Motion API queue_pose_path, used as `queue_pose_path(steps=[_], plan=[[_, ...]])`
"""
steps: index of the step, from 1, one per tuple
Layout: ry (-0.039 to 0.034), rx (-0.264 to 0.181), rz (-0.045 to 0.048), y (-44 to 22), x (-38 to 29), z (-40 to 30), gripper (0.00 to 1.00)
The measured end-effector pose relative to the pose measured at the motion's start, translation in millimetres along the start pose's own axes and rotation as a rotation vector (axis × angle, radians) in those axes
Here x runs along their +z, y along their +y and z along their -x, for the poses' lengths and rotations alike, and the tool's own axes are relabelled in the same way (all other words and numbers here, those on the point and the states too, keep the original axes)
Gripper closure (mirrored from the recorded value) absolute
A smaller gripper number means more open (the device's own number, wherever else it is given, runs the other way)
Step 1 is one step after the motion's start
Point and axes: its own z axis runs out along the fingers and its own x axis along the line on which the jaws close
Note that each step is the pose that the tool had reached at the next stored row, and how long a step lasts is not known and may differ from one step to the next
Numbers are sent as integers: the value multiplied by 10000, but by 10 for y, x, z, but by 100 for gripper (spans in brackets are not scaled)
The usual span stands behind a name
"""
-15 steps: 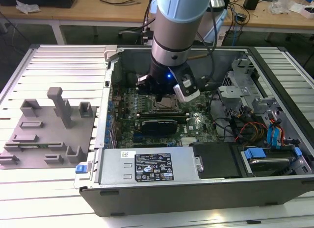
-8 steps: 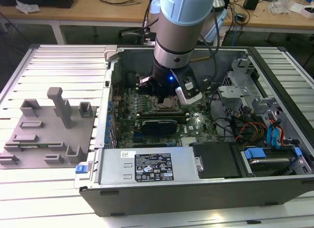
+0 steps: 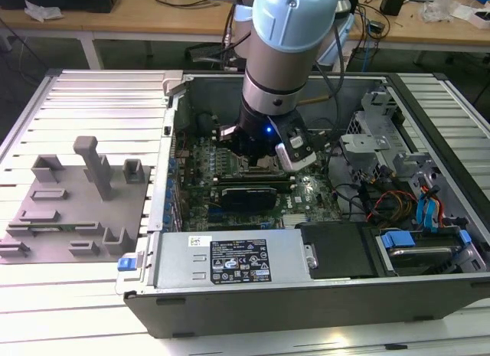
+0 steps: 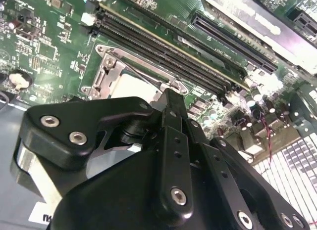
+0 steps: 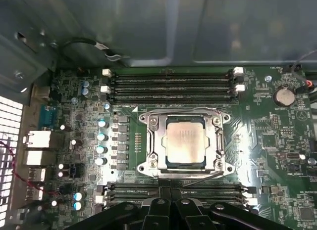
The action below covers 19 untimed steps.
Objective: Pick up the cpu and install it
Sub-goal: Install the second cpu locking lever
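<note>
The cpu [image 5: 185, 141], a pale silver square, lies flat inside the metal-framed socket [image 5: 148, 141] on the green motherboard [image 5: 277, 141]. In the second wrist view, part of the cpu [image 4: 132, 86] shows just beyond my fingertips, within the socket frame [image 4: 106, 67]. My gripper [image 4: 171, 97] hangs close over the socket's edge with its fingers together and nothing between them. In the first wrist view the gripper [image 5: 171, 190] sits over the memory slots beside the socket. In the exterior view my gripper [image 3: 253, 155] is lowered into the open computer case, hiding most of the socket.
Memory slots [image 5: 171, 84] flank the socket on both sides. A power supply [image 3: 230, 260] fills the case's near side; drive bays and cables [image 3: 406, 210] lie at the exterior view's right. A grey plastic tray [image 3: 69, 210] with upright blocks stands outside the case at the exterior view's left.
</note>
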Motion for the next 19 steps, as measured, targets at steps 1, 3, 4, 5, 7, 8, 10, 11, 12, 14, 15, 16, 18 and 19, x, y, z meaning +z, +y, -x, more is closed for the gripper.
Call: queue_pose_path(steps=[1, 3, 4, 5, 7, 8, 10, 11, 12, 14, 15, 16, 18, 19], plan=[[-4, 19, 0, -4, 17, -6, 89], [-24, 99, 5, -15, 68, -20, 89], [-33, 145, 6, -18, 81, -25, 89], [-55, 233, 11, -20, 95, -25, 89], [-119, 513, 22, -27, 129, -31, 89], [-140, 604, 26, -27, 147, -58, 89], [-163, 706, 30, -27, 184, -162, 89], [-177, 767, 34, -30, 200, -169, 89], [-196, 853, 48, -32, 216, -169, 89], [-212, 923, 77, -33, 244, -182, 89], [-212, 927, 84, -32, 251, -188, 89], [-213, 931, 95, -31, 257, -199, 89], [-213, 934, 109, -25, 275, -225, 89], [-212, 936, 109, -23, 290, -229, 89]])
